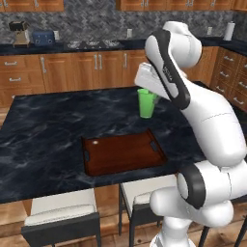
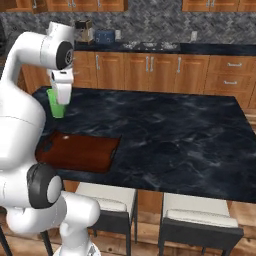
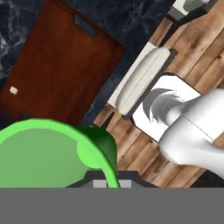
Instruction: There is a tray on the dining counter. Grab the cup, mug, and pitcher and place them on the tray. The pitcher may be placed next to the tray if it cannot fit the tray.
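**Green cup held above the table**

We see the cup (image 1: 146, 103) upright, long axis vertical, mouth up, lifted high over the near edge of the table. Our claw (image 1: 150, 91) is clenched on the cup's rim. The tray lies bare but for a small white item; two stools (image 1: 61, 214) stand below the table edge.

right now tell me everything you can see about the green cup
The cup is a plain bright green tapered tumbler with no handle, wider at the mouth than at the base, with a smooth plastic look. It is upright, and the hand view looks down into its open, empty mouth. The gripper is shut on the cup's rim. The cup is held well above the black marble dining counter, towards the near side of the reddish-brown wooden tray, not on it.
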Robot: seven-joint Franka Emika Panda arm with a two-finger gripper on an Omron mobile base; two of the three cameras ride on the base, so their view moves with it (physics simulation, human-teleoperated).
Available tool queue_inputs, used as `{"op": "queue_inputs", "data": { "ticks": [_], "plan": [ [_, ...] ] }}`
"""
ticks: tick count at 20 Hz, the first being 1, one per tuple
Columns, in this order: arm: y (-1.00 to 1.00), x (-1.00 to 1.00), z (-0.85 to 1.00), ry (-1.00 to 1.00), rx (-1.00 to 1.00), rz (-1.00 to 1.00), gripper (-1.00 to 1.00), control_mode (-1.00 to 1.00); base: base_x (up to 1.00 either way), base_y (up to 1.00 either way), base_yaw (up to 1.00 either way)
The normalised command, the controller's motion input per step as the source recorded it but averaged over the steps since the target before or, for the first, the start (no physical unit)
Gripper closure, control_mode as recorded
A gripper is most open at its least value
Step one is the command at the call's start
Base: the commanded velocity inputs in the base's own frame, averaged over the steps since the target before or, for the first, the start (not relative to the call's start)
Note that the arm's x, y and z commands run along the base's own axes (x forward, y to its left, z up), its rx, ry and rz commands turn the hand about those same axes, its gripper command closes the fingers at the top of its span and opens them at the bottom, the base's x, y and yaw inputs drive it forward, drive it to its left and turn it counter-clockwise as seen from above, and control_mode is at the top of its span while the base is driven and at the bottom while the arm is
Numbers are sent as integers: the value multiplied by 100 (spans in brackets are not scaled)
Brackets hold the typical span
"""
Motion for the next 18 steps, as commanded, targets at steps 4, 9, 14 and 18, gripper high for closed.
{"op": "queue_inputs", "data": {
  "ticks": [4, 9, 14, 18],
  "plan": [
    [37, 76, -36, 0, -1, 26, 100, -100, 0, 0, 0],
    [49, 72, -54, 0, -2, 23, 100, -100, 0, 0, 0],
    [47, 71, -54, 0, -5, 20, 100, -100, 0, 0, 0],
    [34, 74, -58, 0, -6, 20, 100, -100, 0, 0, 0]
  ]
}}
